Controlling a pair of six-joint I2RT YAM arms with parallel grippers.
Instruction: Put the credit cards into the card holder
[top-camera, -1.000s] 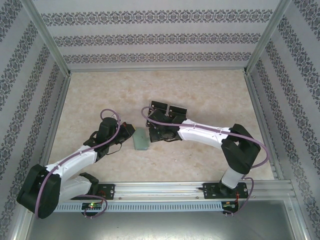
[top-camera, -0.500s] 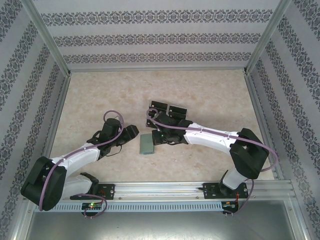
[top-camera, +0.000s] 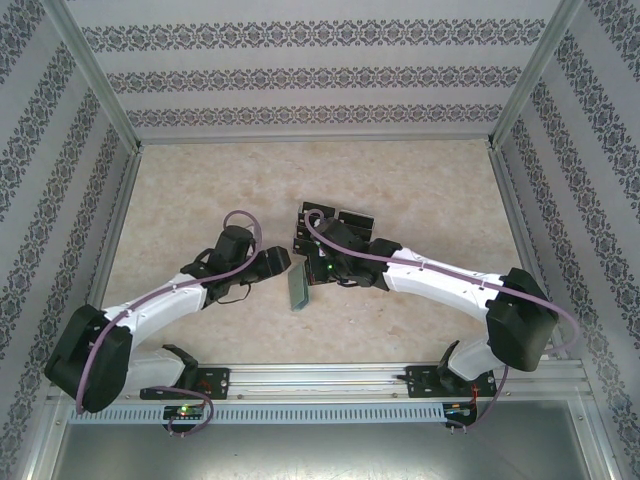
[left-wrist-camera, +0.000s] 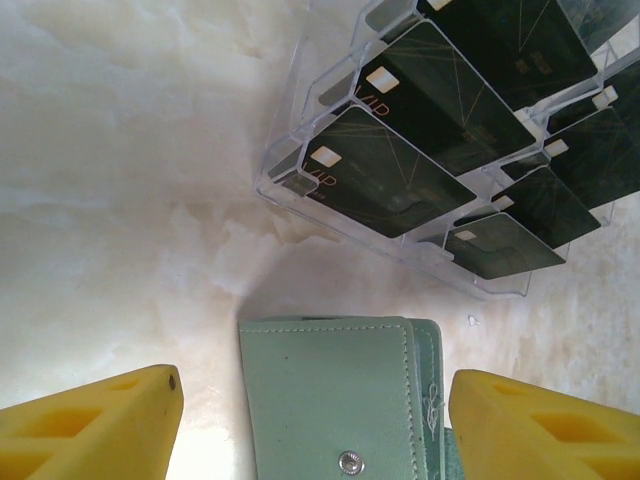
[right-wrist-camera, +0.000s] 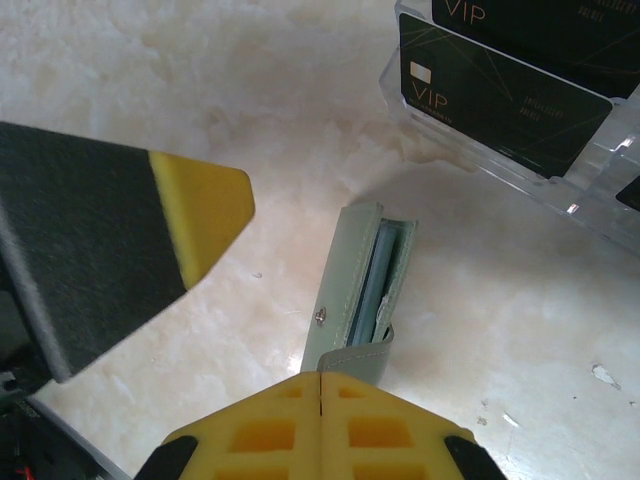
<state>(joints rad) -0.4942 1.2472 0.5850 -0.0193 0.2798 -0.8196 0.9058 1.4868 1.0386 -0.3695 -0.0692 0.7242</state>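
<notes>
Your left claw (left-wrist-camera: 316, 420) stands spread apart around the card holder (right-wrist-camera: 358, 285), not touching it, and your right claw (right-wrist-camera: 320, 385) pinches its edge.

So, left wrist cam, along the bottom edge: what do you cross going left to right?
yellow finger → card holder → second yellow finger. Both fingers belong to the left claw, which straddles the holder with table showing between the first finger and the holder.
</notes>
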